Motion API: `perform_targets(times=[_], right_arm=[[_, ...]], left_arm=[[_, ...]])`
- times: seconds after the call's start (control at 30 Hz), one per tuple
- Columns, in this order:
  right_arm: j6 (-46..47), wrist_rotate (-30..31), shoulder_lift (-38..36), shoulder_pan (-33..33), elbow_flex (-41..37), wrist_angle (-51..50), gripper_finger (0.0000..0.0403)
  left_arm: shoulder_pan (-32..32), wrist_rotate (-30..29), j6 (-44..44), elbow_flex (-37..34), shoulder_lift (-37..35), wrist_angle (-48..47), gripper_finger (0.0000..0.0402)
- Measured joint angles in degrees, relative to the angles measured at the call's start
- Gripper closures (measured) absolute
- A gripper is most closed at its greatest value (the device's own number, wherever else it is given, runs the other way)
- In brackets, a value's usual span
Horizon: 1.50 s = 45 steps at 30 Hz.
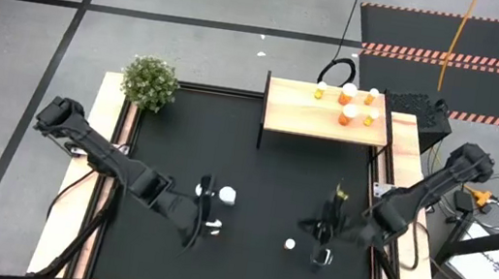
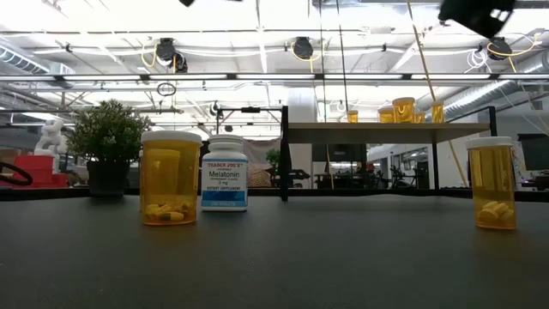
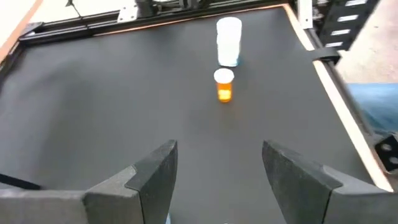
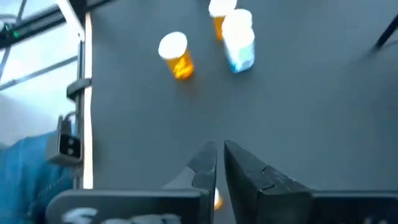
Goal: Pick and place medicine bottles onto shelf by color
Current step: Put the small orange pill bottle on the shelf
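Note:
Four medicine bottles stand upright on the black mat: two orange ones [image 2: 170, 178], a white one with a bluish label [image 2: 225, 173] beside them, and a small orange one [image 1: 290, 245] nearer the front edge. Several orange bottles stand on the pale wooden shelf [image 1: 293, 111] at the far edge. My left gripper [image 3: 217, 174] hangs open above the mat, left of an orange bottle [image 3: 224, 84] and the white one [image 3: 228, 40]. My right gripper [image 4: 219, 168] hangs shut and empty above the mat, right of the small orange bottle [image 4: 176, 55].
A green potted plant [image 1: 150, 82] stands at the mat's far left corner. Wooden rails [image 1: 104, 197] run along the mat's left and right sides. Bare mat lies between the shelf and the four standing bottles.

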Motion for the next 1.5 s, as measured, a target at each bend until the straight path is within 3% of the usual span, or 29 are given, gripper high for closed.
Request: perform_targets(times=[0.23, 0.47, 0.7, 0.8, 1.2, 1.33, 1.5], right_arm=[[6.03, -1.88, 6.64, 4.04, 0.0, 1.0, 0.0364], [4.31, -7.25, 9.29, 4.24, 0.02, 1.25, 0.0363], [4.04, -7.6, 10.3, 3.75, 0.02, 1.69, 0.0359], [1.61, -7.62, 10.26, 3.77, 0.02, 1.77, 0.0333], [-2.68, -10.49, 11.04, 1.51, 0.03, 2.07, 0.0164], [-5.53, -12.04, 13.61, 0.62, 0.02, 3.51, 0.0142], [-6.73, -16.62, 17.78, -1.99, 0.13, 5.47, 0.0146]], left_arm=[[-3.67, -0.26, -0.76, 0.0, 0.0, -0.34, 0.0167], [-4.6, -0.27, -1.17, 0.0, 0.0, -0.7, 0.0167], [-4.6, -0.29, -1.93, 0.0, 0.0, -0.65, 0.0167], [-4.6, -0.29, -2.07, 0.0, 0.48, -0.45, 0.0167], [-4.48, -0.38, -1.45, 0.0, 4.26, 1.17, 0.0167], [-4.26, -0.38, -1.19, 0.0, 4.68, 1.52, 0.0167], [-3.73, -0.42, -0.56, 0.0, 4.68, 2.23, 0.0167]])
